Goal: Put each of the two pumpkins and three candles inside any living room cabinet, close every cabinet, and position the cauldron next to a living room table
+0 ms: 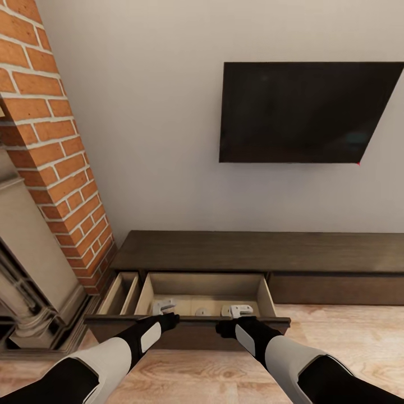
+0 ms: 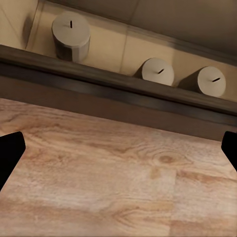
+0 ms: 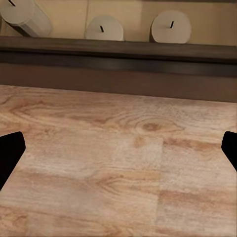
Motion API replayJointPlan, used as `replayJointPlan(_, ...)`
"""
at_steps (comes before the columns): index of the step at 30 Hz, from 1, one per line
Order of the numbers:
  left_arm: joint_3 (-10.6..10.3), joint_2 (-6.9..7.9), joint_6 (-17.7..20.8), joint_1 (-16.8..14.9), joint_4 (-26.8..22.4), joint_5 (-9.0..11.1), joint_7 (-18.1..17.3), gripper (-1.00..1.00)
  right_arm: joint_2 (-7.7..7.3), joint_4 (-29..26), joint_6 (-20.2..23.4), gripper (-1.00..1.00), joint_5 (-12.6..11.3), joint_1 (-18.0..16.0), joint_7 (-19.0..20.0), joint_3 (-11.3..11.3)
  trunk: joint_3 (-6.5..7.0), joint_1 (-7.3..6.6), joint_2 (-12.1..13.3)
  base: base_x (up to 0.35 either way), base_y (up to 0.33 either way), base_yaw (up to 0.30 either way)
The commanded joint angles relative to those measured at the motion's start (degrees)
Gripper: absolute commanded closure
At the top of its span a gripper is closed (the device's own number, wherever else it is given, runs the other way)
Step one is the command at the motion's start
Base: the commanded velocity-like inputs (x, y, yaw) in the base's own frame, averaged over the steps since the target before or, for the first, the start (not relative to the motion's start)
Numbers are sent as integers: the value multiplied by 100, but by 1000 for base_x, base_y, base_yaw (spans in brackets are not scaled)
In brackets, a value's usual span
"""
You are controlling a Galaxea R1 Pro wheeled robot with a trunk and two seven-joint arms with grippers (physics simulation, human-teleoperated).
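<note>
Dark brown wood crosses the lower half of my head view: the long low dark brown wooden cabinet [image 1: 264, 251] runs along the pale wall [image 1: 151, 112], with its drawer [image 1: 205, 292] pulled out toward me at 12 o'clock. Inside that drawer I see the three short whitish wax candles [image 2: 70, 35], standing upright in a row near the drawer's front panel, apart from one another. A narrower compartment [image 1: 120, 293] lies open just beside it at 11 o'clock.

My left claw [image 1: 163, 307] and right claw [image 1: 240, 310] hang over the drawer's front edge, side by side. In both wrist views the black fingertips [image 2: 11, 153] sit wide apart at the frame edges with only light wood-plank floor [image 3: 118, 163] between them, so both claws are spread and hold nothing.

Red brick chimney [image 1: 53, 146] rises at 10 o'clock, touching the cabinet's end, with a grey stone fireplace surround [image 1: 28, 269] at 9 o'clock. A flat black wall-mounted television [image 1: 303, 112] hangs above the cabinet at 1 o'clock. The drawer's front panel stands between my claws and the candles.
</note>
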Motion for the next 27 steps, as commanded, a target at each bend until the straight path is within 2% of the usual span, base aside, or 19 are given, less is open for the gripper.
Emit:
replayJointPlan(1,-49,2,28,-1,-14,45,35,-100,0,-11,30,-100,-51,-2,-33,43,-24,22,-44,0,0,0)
replayJointPlan(27,-42,-4,28,-1,-12,44,44,-100,0,-10,30,-100,-53,-2,2,43,-490,593,-1087,0,0,0)
